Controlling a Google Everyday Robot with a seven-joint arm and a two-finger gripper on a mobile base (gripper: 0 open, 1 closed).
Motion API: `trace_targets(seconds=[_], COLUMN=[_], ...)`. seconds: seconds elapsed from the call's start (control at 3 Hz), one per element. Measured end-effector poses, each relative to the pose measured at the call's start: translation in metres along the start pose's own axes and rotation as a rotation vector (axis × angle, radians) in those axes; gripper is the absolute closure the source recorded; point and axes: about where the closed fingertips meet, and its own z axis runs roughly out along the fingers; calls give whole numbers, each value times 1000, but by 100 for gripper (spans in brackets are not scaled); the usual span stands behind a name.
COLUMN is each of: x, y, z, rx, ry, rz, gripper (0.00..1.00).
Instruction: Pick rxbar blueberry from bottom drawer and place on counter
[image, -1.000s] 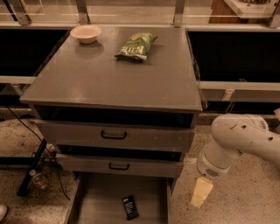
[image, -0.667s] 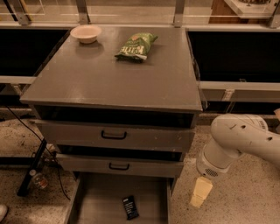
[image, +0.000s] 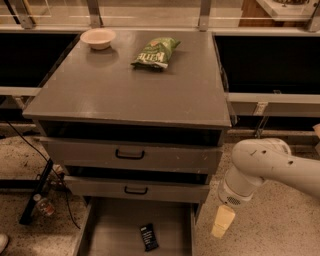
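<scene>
Lying flat on the smooth grey floor of the open bottom drawer (image: 110, 230), alone: the dark-wrapped rxbar blueberry (image: 148, 236). Matte grey counter (image: 125, 90) holds a crinkly green chip bag (image: 156, 51) and round pale bowl (image: 98, 38). Gripper (image: 222, 221) hangs right of the drawer, width can't be told.

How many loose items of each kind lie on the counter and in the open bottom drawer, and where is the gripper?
Bowl: 1, on the counter
Green chip bag: 1, on the counter
rxbar blueberry: 1, in the bottom drawer
Total: 3
The gripper hangs outside the bottom drawer, toward the view's right.
</scene>
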Motion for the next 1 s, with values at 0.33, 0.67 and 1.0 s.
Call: trace_targets(seconds=[0.33, 0.67, 1.0], x=[5, 8, 9], y=[-15, -25, -25], z=[25, 41, 43], rx=[-39, -70, -73], ry=[10, 13, 13], rz=[24, 41, 42], gripper=[0, 0, 0])
